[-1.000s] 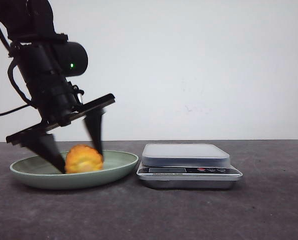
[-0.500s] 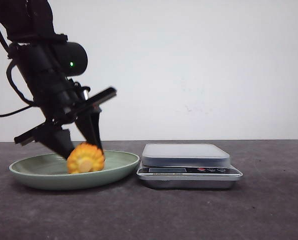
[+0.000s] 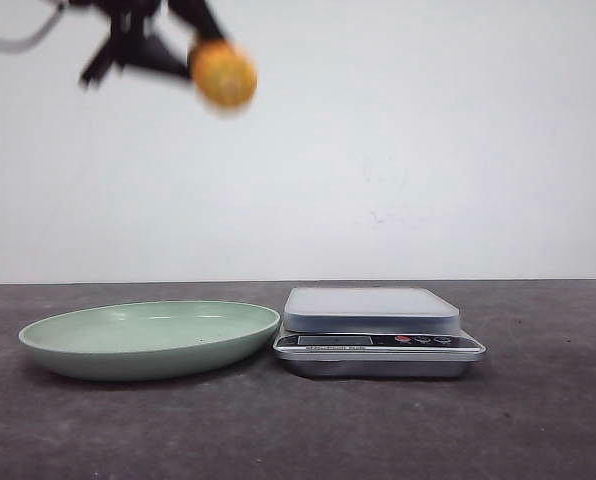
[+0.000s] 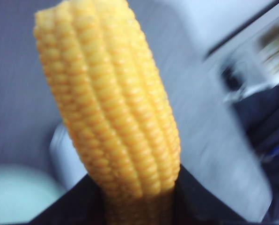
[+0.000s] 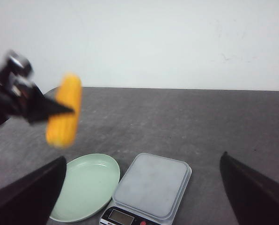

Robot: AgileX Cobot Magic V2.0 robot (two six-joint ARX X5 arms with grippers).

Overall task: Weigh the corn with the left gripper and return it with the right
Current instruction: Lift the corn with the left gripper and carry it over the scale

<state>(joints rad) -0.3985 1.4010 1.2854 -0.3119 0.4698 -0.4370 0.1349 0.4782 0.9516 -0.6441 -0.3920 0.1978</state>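
1. The corn (image 3: 223, 75) is pinched between the fingers of the left gripper (image 3: 183, 40) and held high in the air, above the table's left half.
2. In the left wrist view the corn (image 4: 113, 108) is clamped at its lower end by the dark fingers (image 4: 195, 197).
3. The right gripper (image 5: 144, 192) is spread wide, and nothing is held between its fingers.
4. A dark grey table (image 3: 538, 420) is seen before a plain white wall (image 3: 428, 140).
5. A pale green plate (image 3: 148, 340), lying left of centre, is seen with nothing in it.
6. A scale (image 3: 376, 330) stands just beside the plate, at mid-table.
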